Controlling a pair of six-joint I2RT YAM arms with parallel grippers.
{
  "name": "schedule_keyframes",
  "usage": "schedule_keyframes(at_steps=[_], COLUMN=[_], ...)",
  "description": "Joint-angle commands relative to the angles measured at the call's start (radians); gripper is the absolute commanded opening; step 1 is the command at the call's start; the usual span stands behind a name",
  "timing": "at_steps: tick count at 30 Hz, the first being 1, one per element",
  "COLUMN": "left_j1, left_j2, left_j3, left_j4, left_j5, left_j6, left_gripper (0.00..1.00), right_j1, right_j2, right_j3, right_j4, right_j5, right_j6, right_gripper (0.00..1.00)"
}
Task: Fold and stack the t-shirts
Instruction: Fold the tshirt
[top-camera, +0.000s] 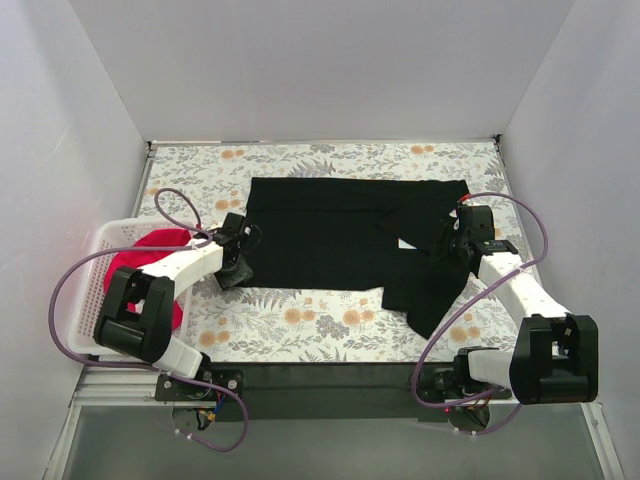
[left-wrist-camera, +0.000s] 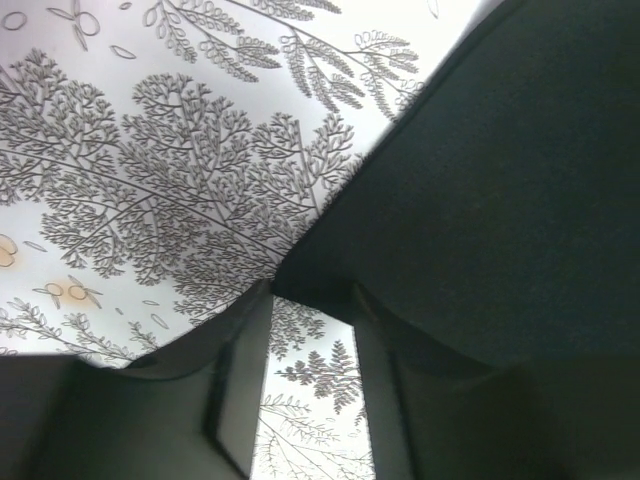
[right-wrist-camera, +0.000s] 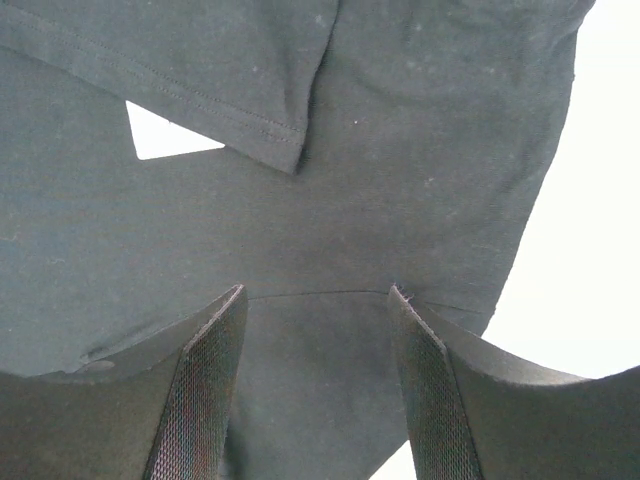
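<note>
Only the overhead view takes in the whole table (top-camera: 300, 160). It shows two t-shirts, one basket (top-camera: 88, 295) and two grippers. The black t-shirt (top-camera: 330, 235) lies spread flat across the table's middle, with one part trailing towards the table's near edge. The red-pink t-shirt (top-camera: 150, 250) sits bunched in the white lattice basket at the table's left edge.

The wrist cameras show the jaws, which are too small to read from above. At the left side of the table's middle, the left gripper (top-camera: 237, 262) is low over the floral cloth. In its own view the left gripper (left-wrist-camera: 312, 320) has its fingers apart with printed cloth visible in the gap. A corner of the black t-shirt (left-wrist-camera: 500, 200) lies right at the fingertips and sits between them.

Towards the table's right side, the right gripper (top-camera: 448, 240) is over the shirt. In its own view the right gripper (right-wrist-camera: 315, 300) stands open, and the black t-shirt (right-wrist-camera: 420, 150) fills the frame beneath both fingers. A stitched hem is folded over the layer below, beside a small pale triangular gap.
</note>
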Motion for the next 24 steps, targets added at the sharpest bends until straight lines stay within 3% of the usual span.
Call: schedule_keyframes(at_steps=[1,3,8,12,17,24], left_j1=[-0.012,-0.012,-0.013,-0.013,-0.013,-0.013], left_j2=[0.048,0.053,0.047,0.010,-0.031,-0.045], left_j3=[-0.014,-0.011,0.000,0.011,0.000,-0.008], left_j4=[0.002,0.005,0.002,-0.013,0.004,0.022], left_j5=[-0.032,-0.032,-0.027,-0.025,-0.010,0.016], left_j6=[-0.015,-0.012,0.016,0.042,0.071,0.097], left_gripper=[0.33,0.27,0.00,0.00,0.00,0.00], right_j1=[0.004,0.005,0.005,-0.001,-0.054,-0.157], right_j2=[-0.025,-0.022,-0.021,-0.014,0.005,0.061], right_j3=[-0.008,-0.009,-0.023,-0.022,-0.032,-0.051], right_j4=[-0.010,-0.013,-0.030,-0.076,-0.119,-0.120], right_j5=[0.031,0.037,0.080,0.167,0.164,0.109], right_j6=[-0.012,-0.014,-0.012,0.008,0.031,0.023], right_gripper=[0.65,0.65,0.65,0.69,0.66,0.52])
